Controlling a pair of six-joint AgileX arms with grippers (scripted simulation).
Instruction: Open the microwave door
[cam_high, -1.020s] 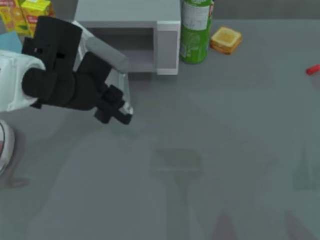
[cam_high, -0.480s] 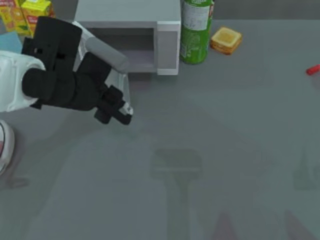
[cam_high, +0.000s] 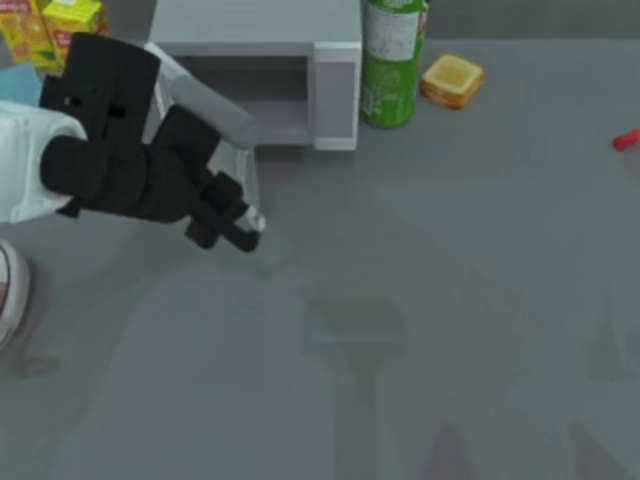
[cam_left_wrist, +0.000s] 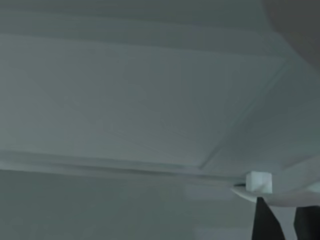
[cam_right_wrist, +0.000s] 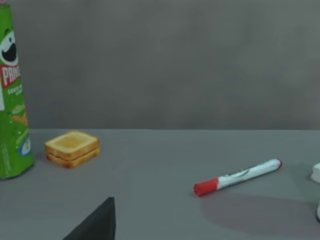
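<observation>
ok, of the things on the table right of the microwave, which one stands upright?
The green can, standing right beside the microwave. The toast lies flat further right, and the red-capped marker lies on its side.

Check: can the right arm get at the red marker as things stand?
Probably yes. The marker lies alone on bare table at the right, apart from the toast and can. The left hand is busy at the door.

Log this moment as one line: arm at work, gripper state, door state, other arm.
left gripper: at the free edge of the microwave door, jaws shut on it | door: swung open, microwave cavity exposed | right arm: out of top view
</observation>
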